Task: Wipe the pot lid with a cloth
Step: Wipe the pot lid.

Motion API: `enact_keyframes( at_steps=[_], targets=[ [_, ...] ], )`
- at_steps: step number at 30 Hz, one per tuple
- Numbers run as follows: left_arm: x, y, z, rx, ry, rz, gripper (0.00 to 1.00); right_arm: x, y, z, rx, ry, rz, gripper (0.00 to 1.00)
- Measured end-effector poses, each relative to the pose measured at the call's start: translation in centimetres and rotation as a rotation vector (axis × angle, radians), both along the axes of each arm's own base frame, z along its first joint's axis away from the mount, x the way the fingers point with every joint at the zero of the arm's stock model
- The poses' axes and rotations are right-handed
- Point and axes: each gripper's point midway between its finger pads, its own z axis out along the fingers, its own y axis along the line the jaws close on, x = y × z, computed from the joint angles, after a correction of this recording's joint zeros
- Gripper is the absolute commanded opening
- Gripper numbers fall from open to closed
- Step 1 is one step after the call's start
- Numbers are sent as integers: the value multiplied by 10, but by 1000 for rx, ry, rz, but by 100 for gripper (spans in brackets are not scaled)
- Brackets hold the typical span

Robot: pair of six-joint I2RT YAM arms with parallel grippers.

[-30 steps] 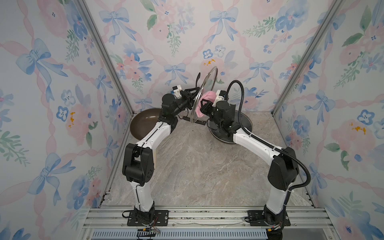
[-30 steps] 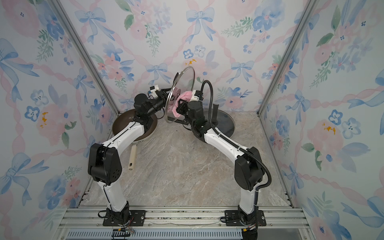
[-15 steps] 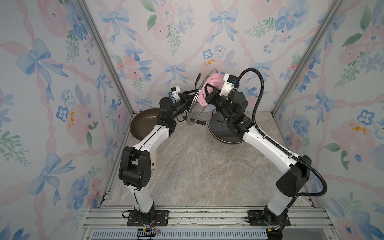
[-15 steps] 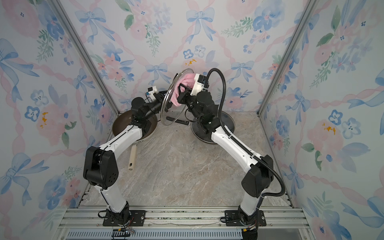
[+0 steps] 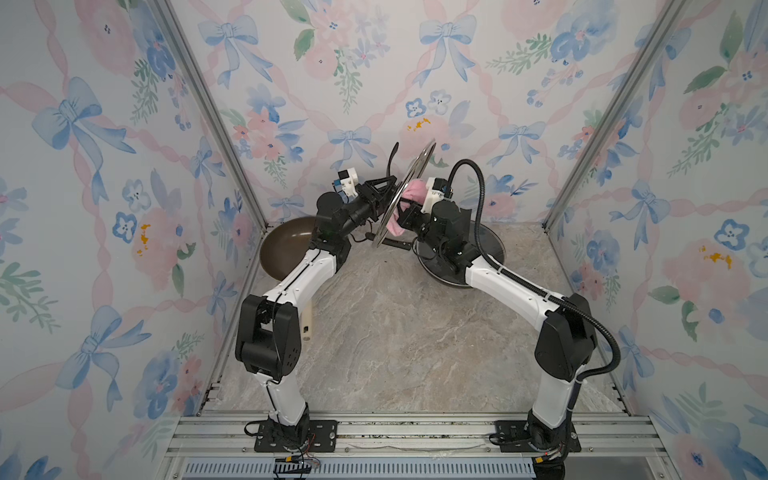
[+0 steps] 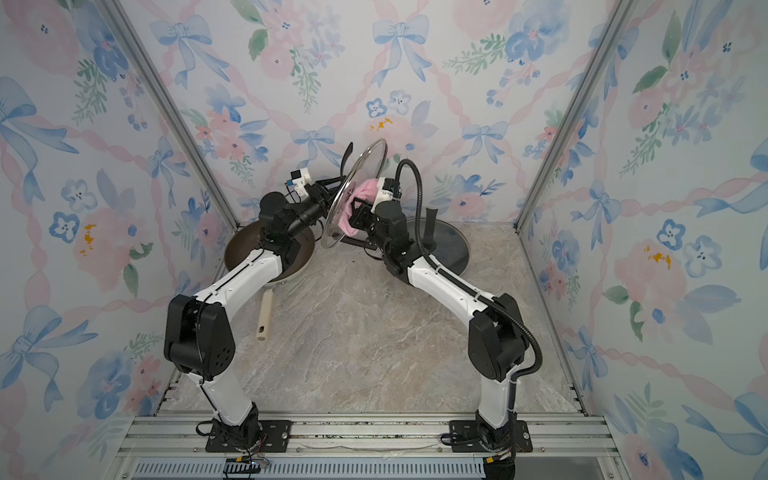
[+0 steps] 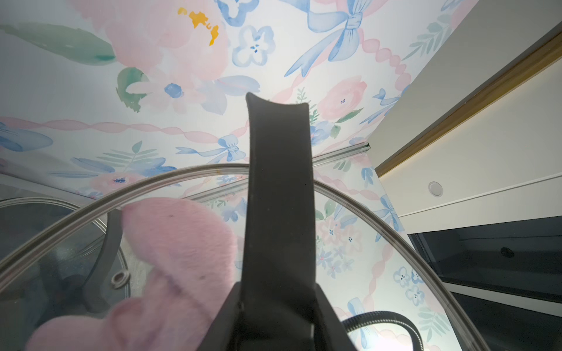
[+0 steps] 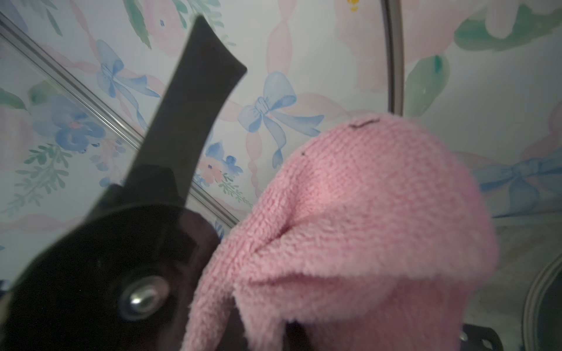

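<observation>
**Wiping in progress: cloth against the raised lid**

The left fingers [image 7: 327,322] are clamped on the handle of the lid [image 6: 365,166], which stands on edge in the air. The right fingers [image 6: 358,210] are closed tight on the cloth [image 6: 362,194], which is pressed to the lid's inner face. I judge that the next stroke needs steady pressure across the glass, without pushing the lid out of the grip. I count one cloth, two pans [image 6: 243,254] and two lids; the second lid [image 6: 451,246] lies on the dark pan at the right.
</observation>
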Motion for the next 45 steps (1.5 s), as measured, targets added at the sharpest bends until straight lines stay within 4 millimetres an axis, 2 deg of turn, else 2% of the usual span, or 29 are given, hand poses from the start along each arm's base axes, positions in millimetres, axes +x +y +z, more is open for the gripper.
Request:
enact_keyframes(
  at_steps=[3, 5, 10, 14, 17, 22, 26, 30, 33, 34, 38, 40, 43, 45],
  targets=[
    [-3, -3, 3, 15, -26, -7, 8, 2, 7, -34, -45, 73, 21, 1],
    [-4, -4, 4, 21, -33, -11, 8, 2, 8, -43, -58, 98, 33, 1],
    [-6, -8, 3, 42, -55, -16, 8, 3, 0, -42, -61, 107, 38, 1],
    [-8, -12, 1, 59, -65, -18, 8, -5, -17, -31, -59, 100, 23, 1],
    [-8, -13, 0, 67, -64, -19, 7, -13, -36, -9, -48, 67, 3, 2],
    [-6, -14, -8, 98, -55, -14, 7, -38, -75, 49, -18, -40, -41, 2],
    [-6, -15, -24, 198, -35, 11, 7, -66, -114, 97, 14, -126, -91, 2],
    [-20, -17, -36, 383, -53, 61, 6, -95, -175, 136, 1, -191, -181, 2],
    [-41, -19, -35, 523, -131, 113, 6, -118, -210, 157, -48, -217, -236, 2],
    [-47, -19, -34, 558, -154, 129, 6, -125, -215, 163, -68, -223, -240, 2],
    [-68, -20, -31, 722, -289, 203, 4, -152, -211, 190, -134, -247, -166, 2],
    [-68, -20, -34, 785, -339, 238, 4, -161, -199, 191, -159, -247, -110, 2],
    [-60, -13, -44, 870, -369, 296, 3, -170, -154, 167, -214, -210, 29, 3],
    [-52, -9, -50, 916, -373, 331, 2, -172, -118, 143, -244, -174, 127, 3]
  ],
)
